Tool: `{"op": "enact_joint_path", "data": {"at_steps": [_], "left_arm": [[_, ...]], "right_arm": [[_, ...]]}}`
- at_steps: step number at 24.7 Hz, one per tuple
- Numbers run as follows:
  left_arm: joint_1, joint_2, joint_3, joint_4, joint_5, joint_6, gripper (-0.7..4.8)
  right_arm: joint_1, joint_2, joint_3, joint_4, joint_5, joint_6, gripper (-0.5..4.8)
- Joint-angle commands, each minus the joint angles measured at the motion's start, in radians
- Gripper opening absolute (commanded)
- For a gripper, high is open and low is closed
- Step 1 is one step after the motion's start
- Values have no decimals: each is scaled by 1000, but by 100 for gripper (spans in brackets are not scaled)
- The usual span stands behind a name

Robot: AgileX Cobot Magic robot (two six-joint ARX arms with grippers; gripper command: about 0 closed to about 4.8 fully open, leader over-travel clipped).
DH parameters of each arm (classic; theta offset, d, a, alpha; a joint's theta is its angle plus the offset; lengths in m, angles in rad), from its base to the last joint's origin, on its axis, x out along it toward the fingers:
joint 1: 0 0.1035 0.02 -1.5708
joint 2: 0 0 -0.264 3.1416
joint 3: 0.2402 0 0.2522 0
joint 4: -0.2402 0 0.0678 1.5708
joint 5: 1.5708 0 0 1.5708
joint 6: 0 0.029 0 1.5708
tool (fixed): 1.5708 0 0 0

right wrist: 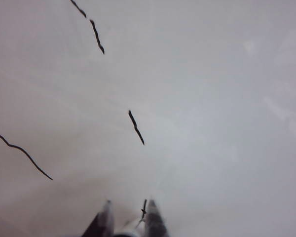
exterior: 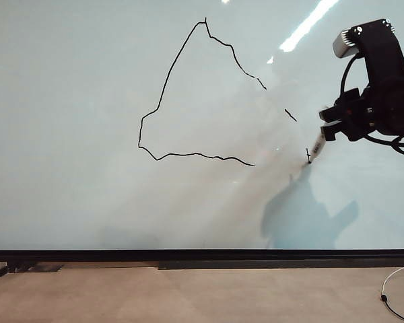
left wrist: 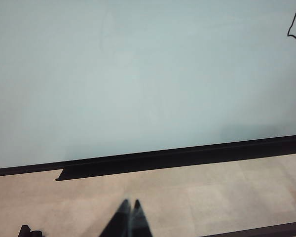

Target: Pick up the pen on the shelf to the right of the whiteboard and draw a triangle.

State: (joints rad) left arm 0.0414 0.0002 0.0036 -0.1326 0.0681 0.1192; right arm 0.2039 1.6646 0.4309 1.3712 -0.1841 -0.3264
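Your right gripper (exterior: 326,128) is clamped on the pen (exterior: 316,146), tip at the whiteboard (exterior: 74,81) beside the lower right gap of the triangle (exterior: 188,101). You're holding a light, stiff, slick barrel; grip mid-barrel so it can't pivot. Your left gripper (left wrist: 129,210) rests low, fingers together. No containers show.

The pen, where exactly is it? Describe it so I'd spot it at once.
Find the big pale whiteboard and the black triangle drawn on it. By its open lower right corner, the right pincer holds the pen: short, whitish, tip at the board.
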Motion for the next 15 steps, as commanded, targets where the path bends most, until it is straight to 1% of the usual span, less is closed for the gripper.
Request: {"op": "enact_joint_path", "data": {"at_steps": [1, 4, 8, 10, 11, 12, 15], "left_arm": [[0, 0, 3, 6, 3, 1, -5], [0, 0, 3, 6, 3, 1, -5], [0, 0, 3, 6, 3, 1, -5], [0, 0, 3, 6, 3, 1, -5], [0, 0, 3, 6, 3, 1, -5], [0, 0, 3, 6, 2, 1, -5], [0, 0, 3, 6, 3, 1, -5]], "right_arm": [[-27, -5, 3, 34, 5, 5, -3], [-40, -5, 3, 34, -11, 10, -3], [-32, -29, -18, 42, -39, 16, -3], [-9, -109, -74, 43, -19, 12, -3], [-3, -187, -125, 42, 8, 11, -3], [-3, -274, -182, 42, 42, 12, -3], [-4, -418, -267, 34, 83, 12, -3]]}}
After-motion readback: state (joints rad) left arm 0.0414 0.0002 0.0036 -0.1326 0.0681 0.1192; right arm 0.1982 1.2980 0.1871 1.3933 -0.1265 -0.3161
